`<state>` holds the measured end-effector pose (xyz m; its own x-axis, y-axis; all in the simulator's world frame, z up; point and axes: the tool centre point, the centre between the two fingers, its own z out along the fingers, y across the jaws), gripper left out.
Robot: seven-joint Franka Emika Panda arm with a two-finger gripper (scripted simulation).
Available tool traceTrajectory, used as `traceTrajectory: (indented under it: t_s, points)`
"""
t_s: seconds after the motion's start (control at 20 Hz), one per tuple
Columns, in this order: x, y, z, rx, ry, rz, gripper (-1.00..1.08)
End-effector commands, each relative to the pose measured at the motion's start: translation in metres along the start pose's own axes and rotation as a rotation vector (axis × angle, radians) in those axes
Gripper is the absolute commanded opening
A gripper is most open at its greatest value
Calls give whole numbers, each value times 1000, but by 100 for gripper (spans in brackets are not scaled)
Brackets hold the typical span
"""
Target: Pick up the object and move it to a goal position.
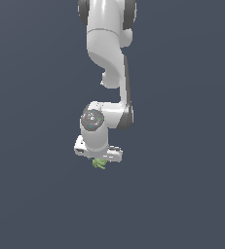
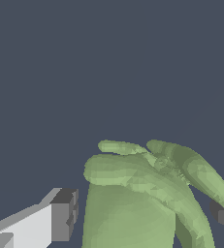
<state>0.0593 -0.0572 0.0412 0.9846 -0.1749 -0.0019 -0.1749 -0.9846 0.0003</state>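
Note:
The object (image 2: 142, 193) is a light-green, leafy lump with ridged lobes. In the wrist view it fills the space between my two grey fingertips (image 2: 65, 213). One fingertip touches its side and the other is almost against it. My gripper (image 2: 143, 215) is shut on the object. In the exterior view the white gripper (image 1: 100, 158) points down, and the object (image 1: 100, 164) peeks out just beneath it, mostly hidden by the hand.
The white arm (image 1: 106, 58) comes down from the top middle of the exterior view. A plain dark grey-blue surface (image 1: 182, 194) lies all around, with no other objects or edges in sight.

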Motion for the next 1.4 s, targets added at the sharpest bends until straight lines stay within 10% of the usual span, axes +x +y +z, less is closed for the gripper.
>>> traceTrajectory:
  t_s: [0.0,0.05,0.1,1.35]
  points:
    - [1,0,1,0,2,0,100]
    - [2,0,1,0,2,0,100]
    - [2,0,1,0,2,0,-100]
    - [-25,-33,-44,0,2,0,-100]
